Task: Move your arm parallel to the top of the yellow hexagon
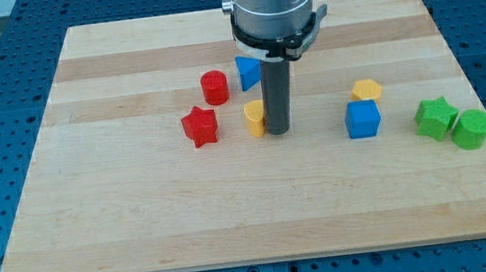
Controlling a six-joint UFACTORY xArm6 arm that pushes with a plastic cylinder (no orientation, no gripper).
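The yellow hexagon (367,89) lies right of centre on the wooden board (143,219), touching the top of a blue cube (362,119). My tip (278,131) rests on the board well to the left of the hexagon and a little lower in the view. The rod stands against the right side of a small yellow block (254,116), whose shape is partly hidden by the rod.
A blue triangle (247,71) sits just above the rod's left side. A red cylinder (214,87) and a red star (199,126) lie to the left. A green star (436,117) and a green cylinder (472,128) lie at the right edge.
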